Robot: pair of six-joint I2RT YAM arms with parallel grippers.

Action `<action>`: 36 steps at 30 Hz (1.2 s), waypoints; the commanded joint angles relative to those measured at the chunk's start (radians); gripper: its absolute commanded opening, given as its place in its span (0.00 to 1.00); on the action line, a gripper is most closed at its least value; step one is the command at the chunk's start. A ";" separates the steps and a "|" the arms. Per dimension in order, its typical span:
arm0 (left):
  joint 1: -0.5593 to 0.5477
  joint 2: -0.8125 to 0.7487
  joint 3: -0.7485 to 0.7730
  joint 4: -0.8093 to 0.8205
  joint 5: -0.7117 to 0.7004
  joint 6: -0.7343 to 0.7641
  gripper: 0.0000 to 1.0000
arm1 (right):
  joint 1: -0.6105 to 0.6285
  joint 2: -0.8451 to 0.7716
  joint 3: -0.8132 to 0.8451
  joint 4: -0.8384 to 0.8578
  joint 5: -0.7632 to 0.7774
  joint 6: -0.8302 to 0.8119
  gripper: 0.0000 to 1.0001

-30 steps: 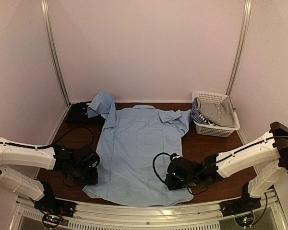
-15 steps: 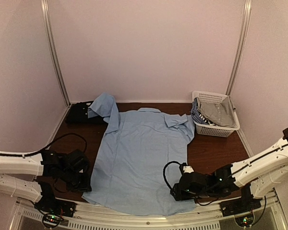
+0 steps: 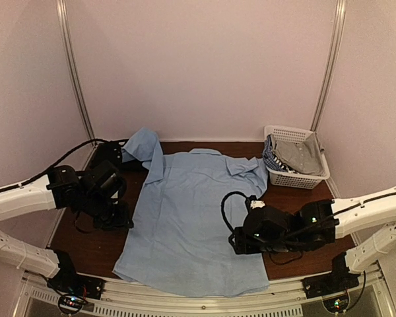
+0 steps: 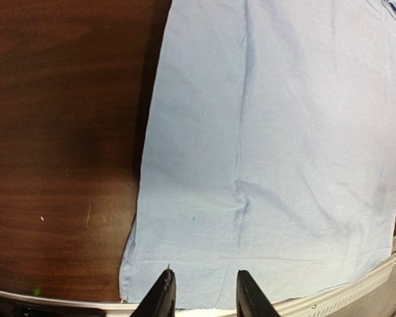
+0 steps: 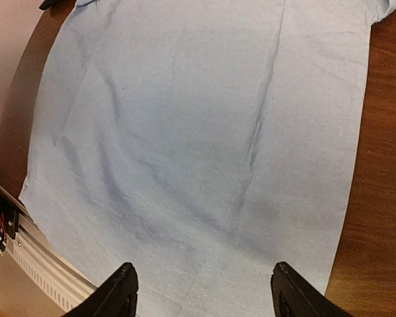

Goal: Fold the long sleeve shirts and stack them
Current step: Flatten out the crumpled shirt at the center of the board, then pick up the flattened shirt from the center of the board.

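The light blue long sleeve shirt [image 3: 195, 211] lies spread flat on the brown table, collar at the back, hem at the front edge. One sleeve [image 3: 145, 145] is draped over a black bundle [image 3: 112, 150] in the back left corner, which is mostly hidden; I cannot tell whether it is the black shirt. My left gripper [image 3: 119, 219] hovers by the shirt's left edge, open and empty. In the left wrist view it [image 4: 201, 298] hangs over the hem [image 4: 251, 277]. My right gripper [image 3: 239, 243] is over the shirt's right half, partly open and empty [image 5: 204, 294], above the cloth [image 5: 204, 132].
A white lattice basket [image 3: 303, 179] stands at the back right with grey and checked clothes in it. A metal rail [image 3: 204, 298] runs along the table's front edge. Bare wood [image 4: 59, 132] shows left of the shirt and to its right [image 5: 383, 165].
Both arms have lifted off the shirt's front corners. The left arm swung up and back along the left edge; the right moved back over the cloth. The shirt had slid forward, then stayed still.
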 commanded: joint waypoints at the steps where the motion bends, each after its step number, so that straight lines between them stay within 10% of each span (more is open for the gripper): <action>1: 0.096 0.076 0.103 0.011 -0.043 0.149 0.34 | -0.070 -0.014 0.073 -0.067 0.061 -0.123 0.72; 19: 0.636 0.588 0.489 0.376 0.174 0.555 0.47 | -0.469 0.241 0.325 0.189 -0.134 -0.561 0.75; 36: 0.712 0.924 0.920 0.522 0.040 0.461 0.62 | -0.600 0.549 0.624 0.198 -0.222 -0.733 0.77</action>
